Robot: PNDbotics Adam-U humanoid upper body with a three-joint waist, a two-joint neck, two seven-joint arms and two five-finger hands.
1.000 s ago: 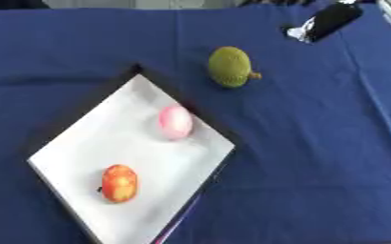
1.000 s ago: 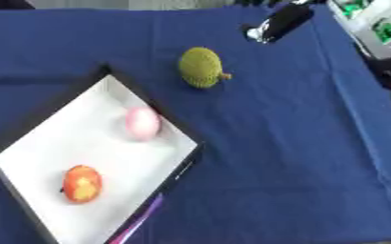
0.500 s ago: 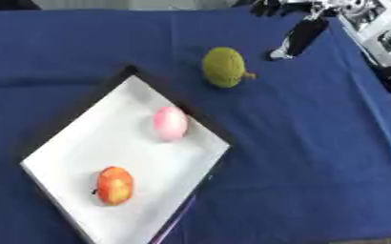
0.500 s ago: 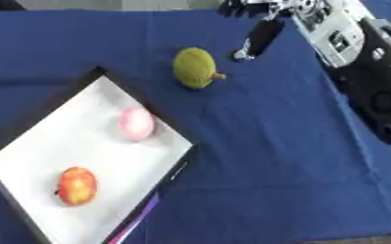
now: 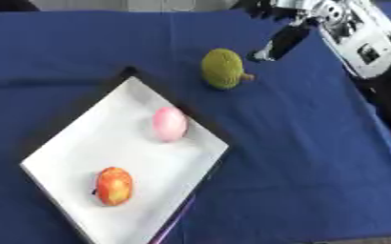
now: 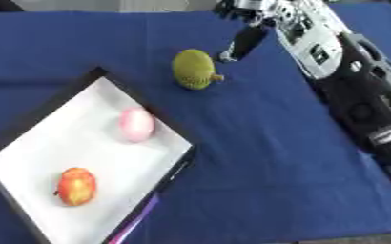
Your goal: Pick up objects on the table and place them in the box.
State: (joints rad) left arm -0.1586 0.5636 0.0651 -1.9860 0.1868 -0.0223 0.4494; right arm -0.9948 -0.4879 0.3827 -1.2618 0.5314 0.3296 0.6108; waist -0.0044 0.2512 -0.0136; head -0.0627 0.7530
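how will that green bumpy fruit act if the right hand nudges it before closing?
The green fruit is round and lies on its side on flat cloth, so it probably rolls from a sideways nudge. Its short stem may stop the roll early. The rough skin likely gives the right hand some purchase.

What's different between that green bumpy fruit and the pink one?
The green fruit lies on the blue cloth, outside the box; the pink fruit already lies inside it. The green one looks rough and has a short stem at one side; the pink one looks smooth, with no stem showing. The green one appears somewhat larger. The right hand is close beside the green fruit, far from the pink. Both are round, and neither is being held.
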